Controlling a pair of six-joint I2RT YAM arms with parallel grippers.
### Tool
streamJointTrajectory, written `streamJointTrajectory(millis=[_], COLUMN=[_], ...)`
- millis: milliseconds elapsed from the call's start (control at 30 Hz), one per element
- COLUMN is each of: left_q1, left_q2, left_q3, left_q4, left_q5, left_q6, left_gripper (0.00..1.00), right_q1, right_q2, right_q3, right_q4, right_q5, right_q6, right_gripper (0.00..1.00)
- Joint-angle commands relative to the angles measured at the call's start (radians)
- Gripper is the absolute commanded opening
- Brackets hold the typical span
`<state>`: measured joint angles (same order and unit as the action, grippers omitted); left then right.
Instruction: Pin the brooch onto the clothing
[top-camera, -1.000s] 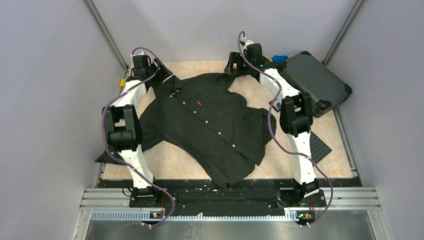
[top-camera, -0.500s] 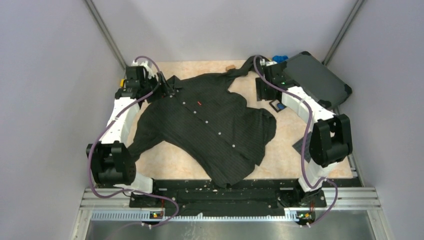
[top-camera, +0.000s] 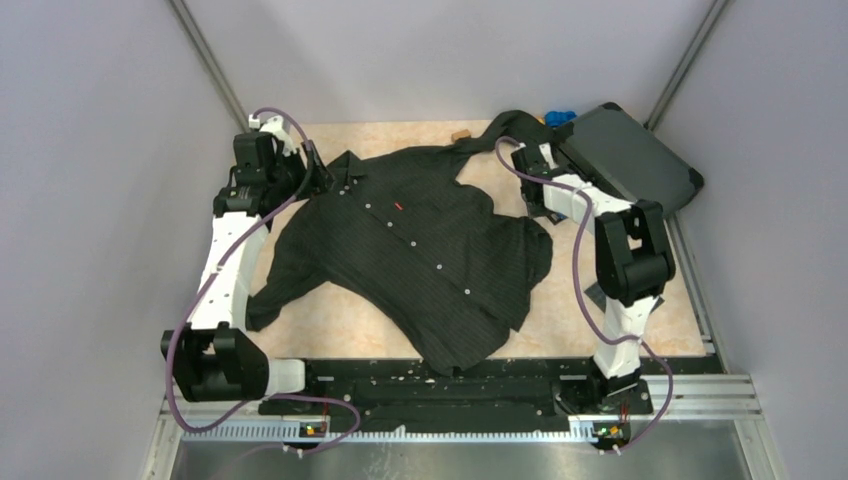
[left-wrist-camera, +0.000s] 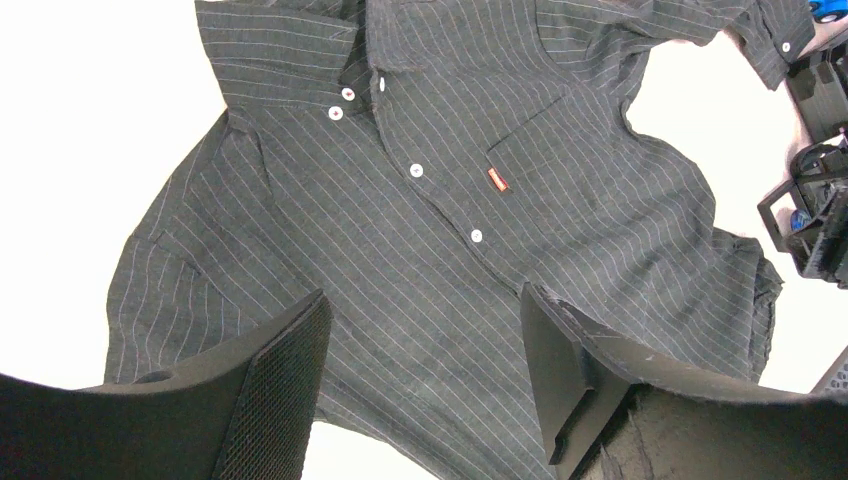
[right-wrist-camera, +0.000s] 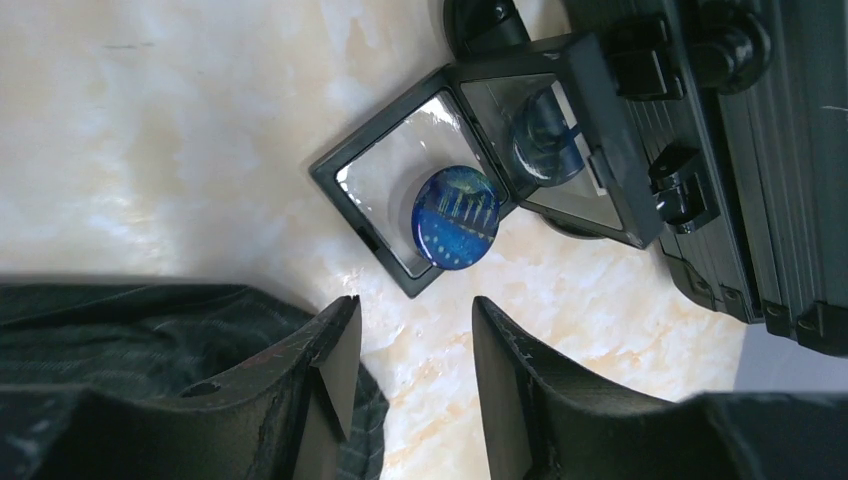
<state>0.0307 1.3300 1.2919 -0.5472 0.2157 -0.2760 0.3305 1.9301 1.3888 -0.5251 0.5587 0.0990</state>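
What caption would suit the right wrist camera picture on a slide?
Open right gripper poised over the blue brooch resting in its small open display box.

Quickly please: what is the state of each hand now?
Left hand: open, empty, over the shirt.
Right hand: open, empty, near the brooch.

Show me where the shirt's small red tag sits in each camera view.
Top external: red tag just above centre, on the pinstriped shirt.
Left wrist: red tag slightly right of centre, upper half.
Right wrist: not in it.
Shared landmark: the pinstriped shirt, in the right wrist view only a dark strip at lower left.
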Motion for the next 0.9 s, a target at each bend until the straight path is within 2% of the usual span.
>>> streamJointTrajectory(millis=[0,167,867], left_q1=[0.001,0.000,0.000], left_q2=[-0.010,-0.017,-0.021], left_q3=[0.004,0.002,0.004], left_q4=[0.023,0.024,0.018], left_q5=[0.012,0.018,0.006], left_q6=[0.019,0.017,0.024], left_gripper=[0.73,0.73,0.74], right_q1=[-0.009,-0.009,-0.007], right_q2=[0.061,0.095,0.164], right_q3=[0.067,0.086,0.133], right_q4=[0.023,0.033,0.068], right_q5=[0.118,0.166,0.162], right_q6=[-0.026,-0.036,-0.080], right_gripper=[0.44,0.42,0.38])
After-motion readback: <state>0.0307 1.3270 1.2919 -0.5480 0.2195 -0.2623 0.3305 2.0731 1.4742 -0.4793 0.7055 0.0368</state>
